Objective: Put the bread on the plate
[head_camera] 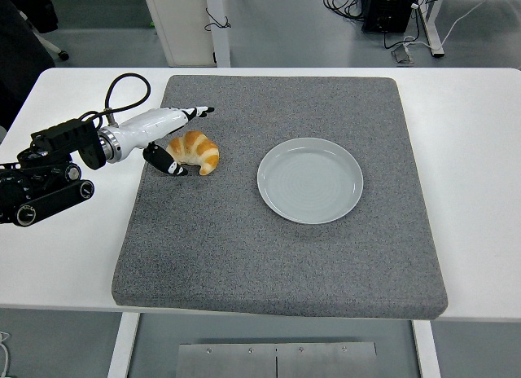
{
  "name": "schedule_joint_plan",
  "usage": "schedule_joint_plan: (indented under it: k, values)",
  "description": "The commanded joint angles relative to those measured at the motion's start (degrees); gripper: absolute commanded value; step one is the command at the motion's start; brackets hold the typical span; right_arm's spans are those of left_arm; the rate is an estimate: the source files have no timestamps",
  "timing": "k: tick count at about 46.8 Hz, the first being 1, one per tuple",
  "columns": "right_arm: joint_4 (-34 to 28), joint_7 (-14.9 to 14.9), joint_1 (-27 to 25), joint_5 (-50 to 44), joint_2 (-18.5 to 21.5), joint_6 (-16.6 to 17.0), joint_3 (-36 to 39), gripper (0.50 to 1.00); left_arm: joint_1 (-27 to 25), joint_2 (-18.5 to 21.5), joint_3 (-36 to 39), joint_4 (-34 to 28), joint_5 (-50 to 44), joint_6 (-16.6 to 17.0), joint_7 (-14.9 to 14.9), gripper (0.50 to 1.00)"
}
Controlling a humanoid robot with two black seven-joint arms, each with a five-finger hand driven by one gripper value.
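Left hand (pixel 167 134) reaching in from the left edge of the frame, low over the upper left part of the grey mat (pixel 277 256). Fingers spread, not clenched: long ones stretched out above the croissant (pixel 194 151), thumb (pixel 165 160) angled down at its lower left side. Bracketing the bread rather than clamped on it; whether thumb tip actually touches the crust, cannot tell. Croissant lying flat on the mat in the left-centre of the frame, golden, curved, well apart from the plate (pixel 310 180). Plate pale grey-blue, round, sitting on the mat a little right of centre, with nothing on it. Mat covering most of the white table (pixel 480 191), table's bare surface showing at both sides. Black forearm and cable loop at the far left, over the table's bare left strip.
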Motion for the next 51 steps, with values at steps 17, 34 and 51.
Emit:
schedule_joint_plan:
  k: [17, 34, 51]
  values:
    - [0.0, 0.0, 0.0, 0.0, 0.0, 0.0, 0.0, 1.000, 0.1, -0.9, 0.2, 0.9, 0.2, 1.8, 0.0, 0.965]
    - [0.0, 0.0, 0.0, 0.0, 0.0, 0.0, 0.0, 1.000, 0.4, -2.2, 0.4, 1.8, 0.3, 3.4, 0.0, 0.933]
    - [0.0, 0.0, 0.0, 0.0, 0.0, 0.0, 0.0, 1.000, 0.8, -3.5, 0.4, 3.6, 1.5, 3.8, -0.2, 0.868]
